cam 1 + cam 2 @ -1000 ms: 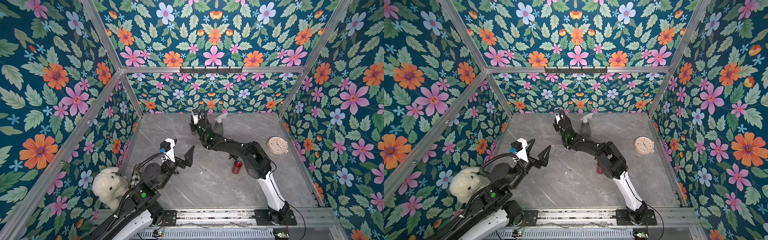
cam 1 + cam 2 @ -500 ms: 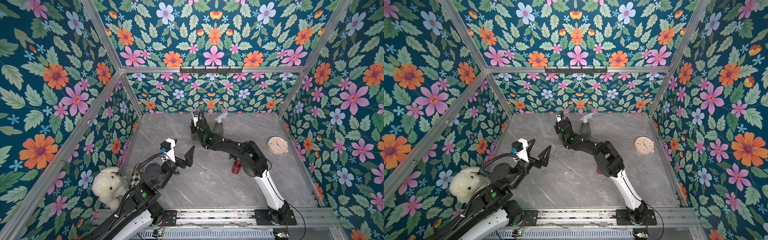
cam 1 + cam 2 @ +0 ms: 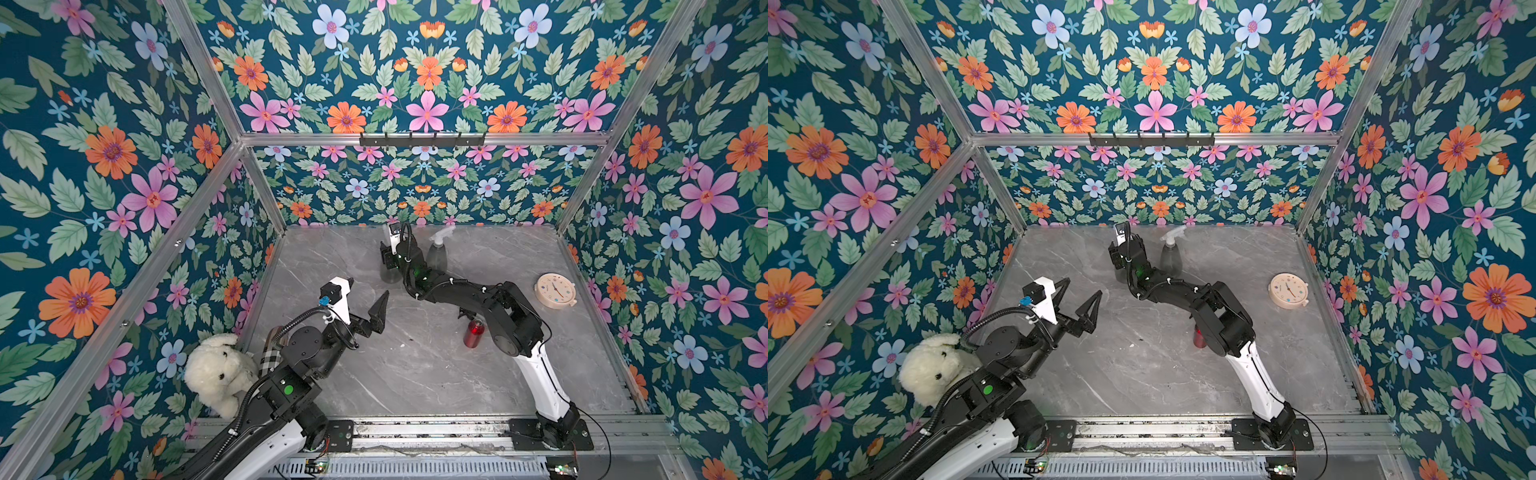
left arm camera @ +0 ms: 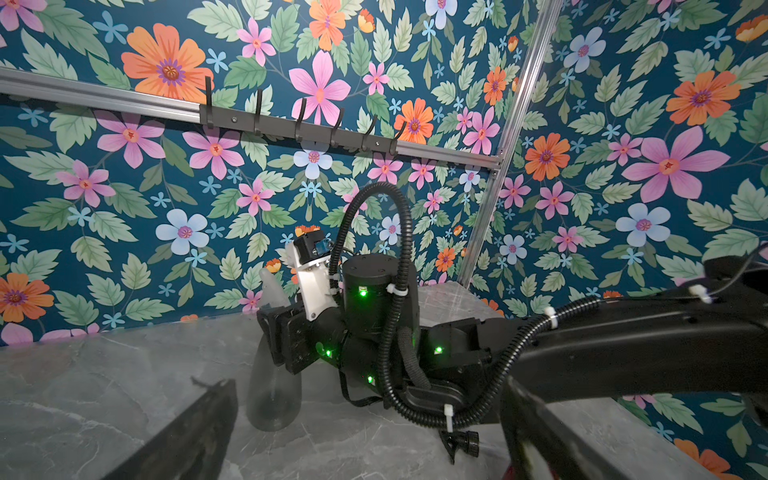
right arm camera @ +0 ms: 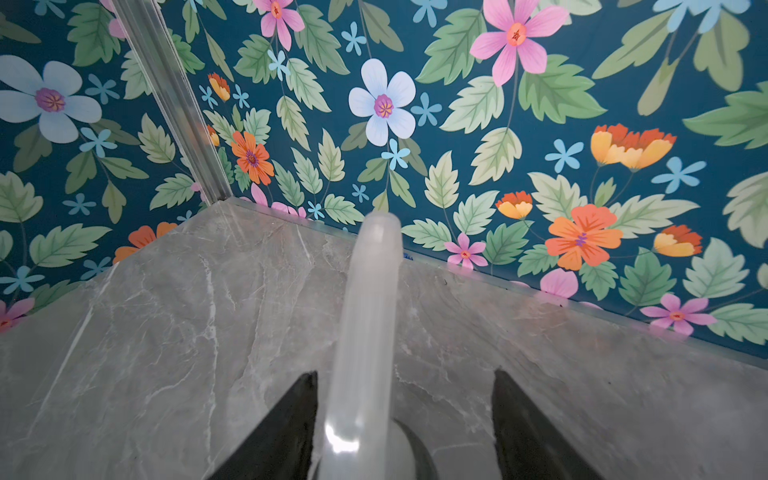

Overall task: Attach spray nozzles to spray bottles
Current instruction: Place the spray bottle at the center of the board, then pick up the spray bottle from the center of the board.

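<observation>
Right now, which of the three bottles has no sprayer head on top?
The small red metallic bottle, standing beside the right arm. Its top is bare, whereas the two smoky-grey bottles carry whitish trigger heads.

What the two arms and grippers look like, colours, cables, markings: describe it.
Both arms are mostly black with boxy joints; the right arm and left arm each have a white lower link near the base. Black ribbed cable hose, white zip ties and green status lights sit along them. Each wrist carries a white camera bracket. The left gripper and right gripper have black, pointed triangular fingers.
</observation>
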`<action>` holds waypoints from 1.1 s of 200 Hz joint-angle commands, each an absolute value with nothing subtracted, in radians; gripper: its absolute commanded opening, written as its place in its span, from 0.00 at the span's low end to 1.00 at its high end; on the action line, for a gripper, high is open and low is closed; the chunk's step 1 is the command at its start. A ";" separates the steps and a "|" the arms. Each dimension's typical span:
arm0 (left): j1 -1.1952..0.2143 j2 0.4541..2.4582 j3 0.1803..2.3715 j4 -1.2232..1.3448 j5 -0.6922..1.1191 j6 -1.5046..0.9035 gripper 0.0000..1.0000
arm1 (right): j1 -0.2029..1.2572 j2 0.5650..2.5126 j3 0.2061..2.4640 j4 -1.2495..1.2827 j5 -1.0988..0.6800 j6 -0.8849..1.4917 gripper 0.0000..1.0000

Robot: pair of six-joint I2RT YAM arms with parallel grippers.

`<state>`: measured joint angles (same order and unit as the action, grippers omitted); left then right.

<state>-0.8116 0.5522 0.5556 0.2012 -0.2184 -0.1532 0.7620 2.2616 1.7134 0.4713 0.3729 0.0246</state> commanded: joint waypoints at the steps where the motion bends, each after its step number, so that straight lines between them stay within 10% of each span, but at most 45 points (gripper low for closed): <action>1: -0.811 0.555 0.554 0.232 -0.236 -0.155 1.00 | 0.774 2.200 1.657 0.526 0.359 0.044 0.70; 48: -0.810 0.557 0.544 0.255 -0.248 -0.162 1.00 | 0.825 1.907 1.387 0.482 0.343 0.109 0.72; 133: -0.812 0.702 0.438 0.398 -0.213 -0.270 0.99 | 0.837 1.153 1.007 -0.415 0.396 0.532 0.74; 220: -0.811 0.853 0.416 0.468 -0.130 -0.256 0.97 | 0.784 1.192 0.937 -0.715 0.316 0.697 0.78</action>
